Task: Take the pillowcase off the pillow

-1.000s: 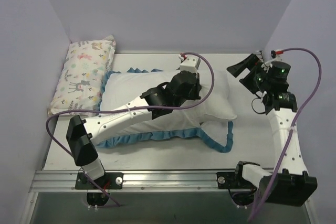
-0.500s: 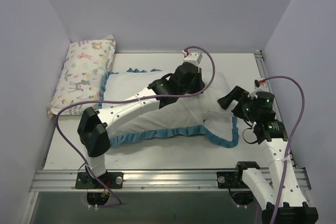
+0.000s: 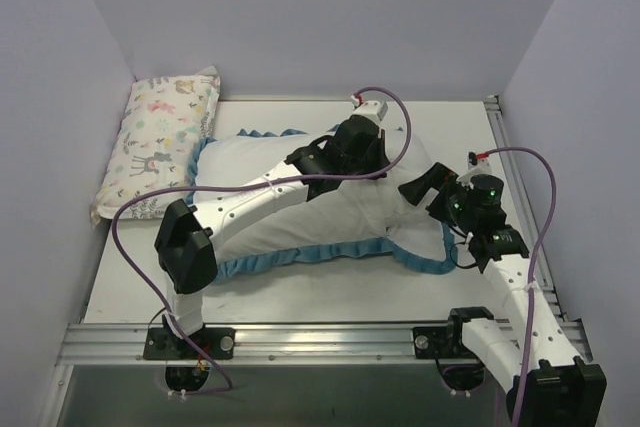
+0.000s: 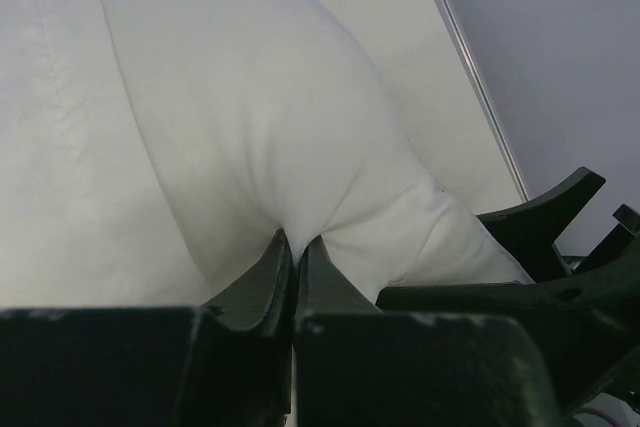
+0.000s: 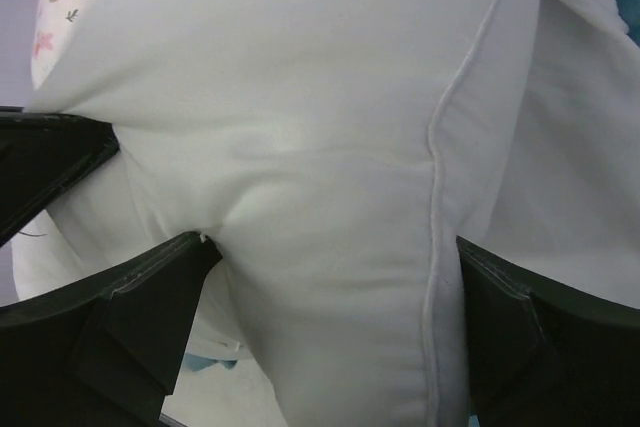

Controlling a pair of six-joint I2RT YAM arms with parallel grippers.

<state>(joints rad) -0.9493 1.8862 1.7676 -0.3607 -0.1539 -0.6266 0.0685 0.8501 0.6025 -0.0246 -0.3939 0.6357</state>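
The pillowcase (image 3: 245, 162) lies white side up mid-table, its blue ruffled trim (image 3: 300, 255) along the front and round the right end. The plump white pillow (image 3: 405, 157) bulges at that right end. My left gripper (image 3: 380, 172) reaches across the top and is shut on a small pinch of the white cloth (image 4: 297, 239), which looks like pillowcase fabric. My right gripper (image 3: 418, 190) is open, and its jaws stand wide on either side of the pillow's piped corner (image 5: 335, 247). Its left finger (image 5: 150, 287) just touches the cloth.
A small pastel animal-print pillow (image 3: 160, 142) lies along the left wall. Purple walls close the table on three sides, and a metal rail (image 3: 300, 342) runs along the near edge. The right gripper's dark fingers (image 4: 545, 212) show just beside the left gripper's pinch.
My right arm has swung down from the back right to the pillow's right corner, with its jaws now round it. My left arm has shifted slightly while keeping its pinch.
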